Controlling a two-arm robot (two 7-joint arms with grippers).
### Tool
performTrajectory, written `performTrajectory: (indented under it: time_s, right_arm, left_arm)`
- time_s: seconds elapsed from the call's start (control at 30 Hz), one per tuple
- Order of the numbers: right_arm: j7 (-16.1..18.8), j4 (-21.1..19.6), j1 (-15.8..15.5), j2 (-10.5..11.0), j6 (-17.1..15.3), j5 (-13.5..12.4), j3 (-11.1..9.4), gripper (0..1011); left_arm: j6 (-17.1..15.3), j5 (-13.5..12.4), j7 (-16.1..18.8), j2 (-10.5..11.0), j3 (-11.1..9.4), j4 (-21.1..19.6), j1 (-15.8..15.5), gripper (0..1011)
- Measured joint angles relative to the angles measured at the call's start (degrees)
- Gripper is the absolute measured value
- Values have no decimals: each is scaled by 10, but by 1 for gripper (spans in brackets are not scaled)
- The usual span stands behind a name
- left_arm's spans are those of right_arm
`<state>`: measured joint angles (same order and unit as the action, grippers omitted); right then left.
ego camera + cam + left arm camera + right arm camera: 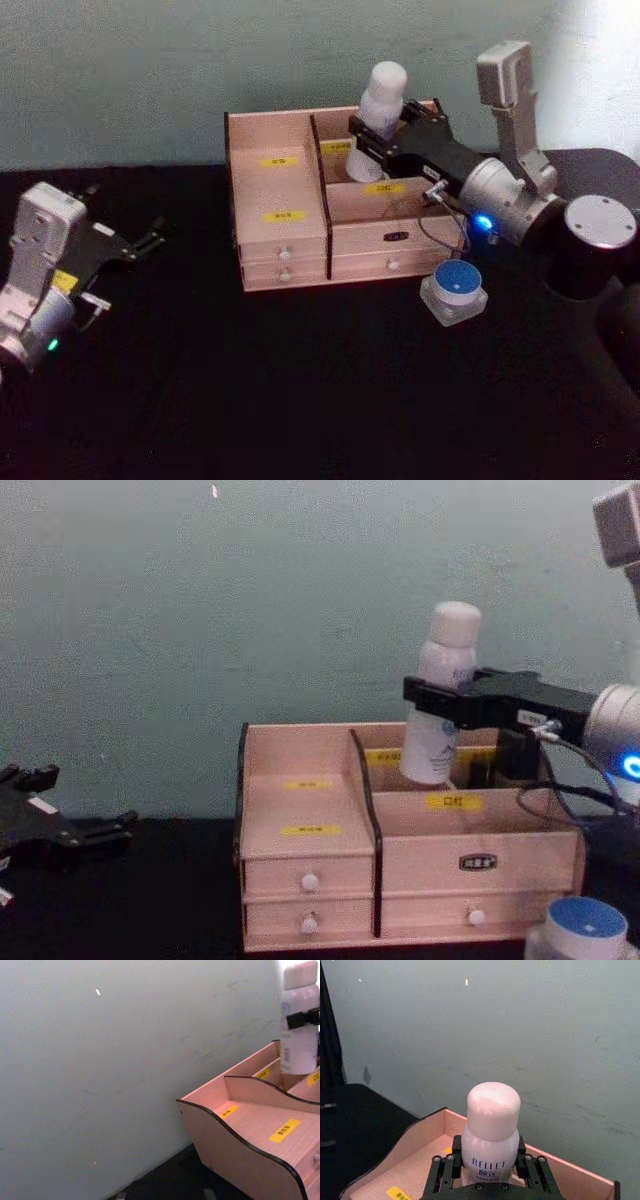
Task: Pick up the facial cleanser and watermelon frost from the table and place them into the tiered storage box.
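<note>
My right gripper [379, 136] sits in the upper centre-right of the head view. Its fingers are clamped on the sides of the cleanser [386, 88] below the cap, closed as far as the bottle allows. The cleanser leans slightly, its lower end above the box's [285, 247] back right compartment, upper middle of the frame. In the chest view it stands right of centre, with the cap well above the back wall.

The jar [455, 290] stands on the black table [300, 400] right of centre, just beside the box's front right corner and below the right arm.

My left gripper [152, 234] rests at the left edge, well apart from the box, fingers spread and holding nothing.
</note>
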<state>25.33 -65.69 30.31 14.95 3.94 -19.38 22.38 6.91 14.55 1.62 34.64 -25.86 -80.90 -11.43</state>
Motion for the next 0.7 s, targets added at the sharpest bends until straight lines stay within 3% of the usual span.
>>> performTrajectory:
  time_s: [0.2,0.7]
  right_arm:
    - [5,41,23,-15,8,9,3,591]
    - [9,97,52,-38,21,24,2,591]
  left_arm:
    - [0,0,0,0,0,0,0,1001]
    - [0,0,0,0,0,0,0,1001]
